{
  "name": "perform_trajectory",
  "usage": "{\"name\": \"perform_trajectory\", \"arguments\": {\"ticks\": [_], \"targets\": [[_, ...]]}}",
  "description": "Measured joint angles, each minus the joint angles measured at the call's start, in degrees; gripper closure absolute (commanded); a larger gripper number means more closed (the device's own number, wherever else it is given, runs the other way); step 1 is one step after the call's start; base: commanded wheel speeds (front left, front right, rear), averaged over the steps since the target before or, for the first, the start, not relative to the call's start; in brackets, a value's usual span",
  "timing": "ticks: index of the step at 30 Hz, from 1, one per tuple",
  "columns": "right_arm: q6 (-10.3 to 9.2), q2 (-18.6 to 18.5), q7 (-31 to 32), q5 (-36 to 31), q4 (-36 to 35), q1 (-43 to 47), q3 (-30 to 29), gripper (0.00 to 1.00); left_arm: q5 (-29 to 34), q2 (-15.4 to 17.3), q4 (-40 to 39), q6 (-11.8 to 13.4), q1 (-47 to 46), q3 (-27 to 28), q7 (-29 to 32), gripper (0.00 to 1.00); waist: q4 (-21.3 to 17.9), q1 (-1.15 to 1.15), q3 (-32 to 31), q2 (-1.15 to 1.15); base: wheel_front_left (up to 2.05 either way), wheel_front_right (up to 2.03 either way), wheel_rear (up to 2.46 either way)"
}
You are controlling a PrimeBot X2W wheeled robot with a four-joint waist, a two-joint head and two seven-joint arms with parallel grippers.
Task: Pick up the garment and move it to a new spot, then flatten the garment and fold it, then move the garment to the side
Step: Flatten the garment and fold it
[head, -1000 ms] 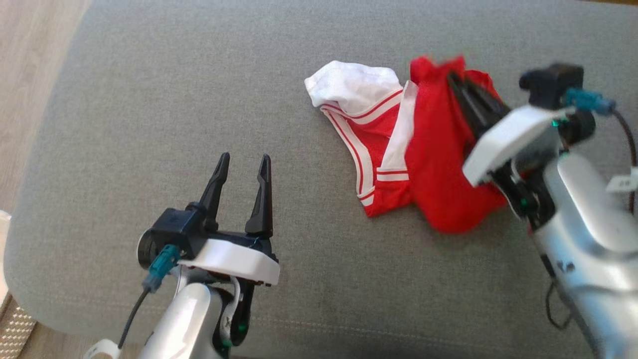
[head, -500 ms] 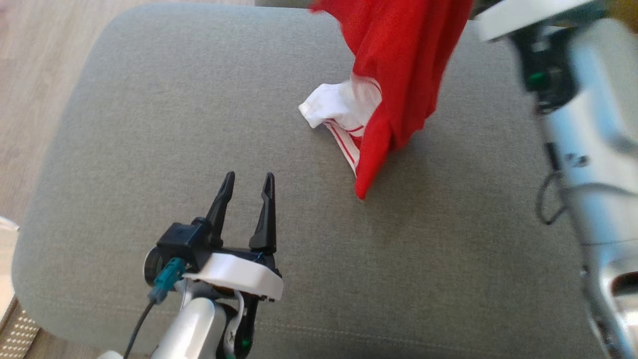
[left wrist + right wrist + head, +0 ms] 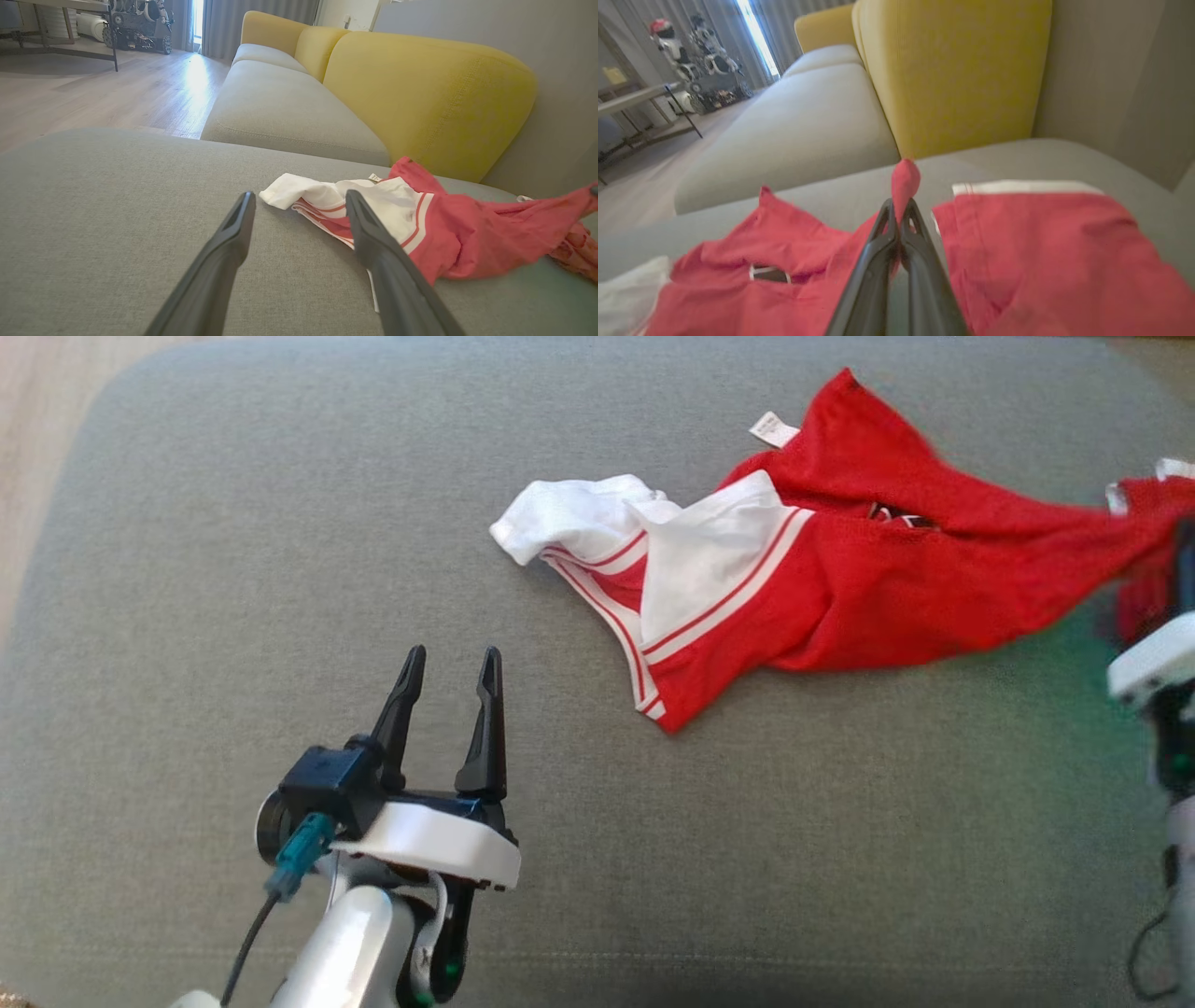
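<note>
The red mesh garment with white striped trim (image 3: pixel 840 579) lay stretched over the grey fabric cushion (image 3: pixel 233 616), from its centre out toward three o'clock. The right gripper (image 3: pixel 899 207) was pinched tight on a red fold there. The left gripper (image 3: pixel 453 658) stood spread wide at seven o'clock, apart from the cloth.

No words or numbers can be read here. A small white tag (image 3: pixel 773 427) sticks out at the top edge of the red and white shirt (image 3: pixel 840 588). The tag has faint grey marks on it that may be print, but they are too small and blurry to read. In the right wrist view a dark patch (image 3: pixel 769 274) sits in the shirt's opening. It might be a label, but no letters can be made out on it.
</note>
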Motion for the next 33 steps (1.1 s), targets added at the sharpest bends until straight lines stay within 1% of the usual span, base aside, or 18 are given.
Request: {"name": "perform_trajectory", "arguments": {"ticks": [1,2,3,6,10,13,15,19,23,29,30,33], "targets": [[0.00,0.78,0.71,-0.68,0.33,0.85,-0.64,1.00,0.03,0.00,0.01,-0.01,0.00,-0.01,0.00,0.00,-0.33,0.00,0.14,0.00,0.00,0.00,0.00],[0.00,1.60,1.07,-1.46,0.37,1.54,-0.97,0.71,0.04,0.00,0.02,-0.08,-0.01,-0.01,0.00,0.00,-0.65,0.00,0.29,0.00,0.00,0.00,0.00],[0.00,2.54,1.05,-2.38,0.31,1.96,-1.20,0.00,0.18,0.00,0.08,-0.23,-0.02,0.02,0.00,0.00,-0.96,0.00,0.43,0.00,0.00,0.00,0.00],[0.00,4.50,1.05,-3.70,-1.18,2.47,-1.22,0.00,0.53,0.00,0.25,-0.51,-0.21,0.15,0.00,0.00,-1.70,0.00,0.69,0.00,0.00,0.00,0.00],[0.00,6.01,0.26,-4.85,-6.03,2.61,-1.18,0.00,0.54,0.00,0.86,-0.56,-0.65,0.22,0.00,0.00,-2.28,0.00,0.26,0.00,0.00,0.00,0.00],[0.00,8.51,0.02,-1.03,-12.01,2.63,-0.81,0.00,0.54,0.00,0.91,-0.56,-0.93,0.23,0.00,0.00,-2.48,0.00,-0.52,0.00,0.00,0.00,0.00],[0.00,9.29,0.04,-0.59,-16.61,2.65,0.24,0.00,0.55,0.00,0.91,-0.56,-0.94,0.26,0.00,0.00,-2.66,0.00,-1.08,0.00,0.00,0.00,0.00],[0.00,9.47,0.93,-0.77,-25.03,4.14,1.74,0.00,1.13,0.00,0.96,-0.56,-0.93,0.23,0.00,0.00,-2.99,0.00,-1.88,0.00,0.00,0.00,0.00],[0.00,10.82,2.20,-0.75,-31.18,7.87,3.49,0.00,1.13,0.00,0.98,-0.55,-0.92,0.20,0.00,0.00,-3.28,0.00,-2.28,0.00,0.00,0.00,0.00],[0.00,11.40,3.43,-1.10,-36.29,11.37,6.02,0.00,1.12,-0.01,0.92,-0.55,-0.92,0.20,0.00,0.00,-3.62,0.00,-2.43,0.00,0.00,0.00,0.00],[0.00,11.62,3.69,-1.35,-36.90,13.27,7.54,0.00,1.12,0.01,0.92,-0.55,-0.92,0.25,0.00,0.00,-3.83,0.00,-2.43,0.00,0.00,0.00,0.00],[0.00,12.67,3.85,-1.34,-36.94,16.67,9.21,0.00,1.12,0.00,0.90,-0.55,-0.92,0.23,0.00,0.00,-4.31,0.00,-2.43,0.00,0.00,0.00,0.00]]}}
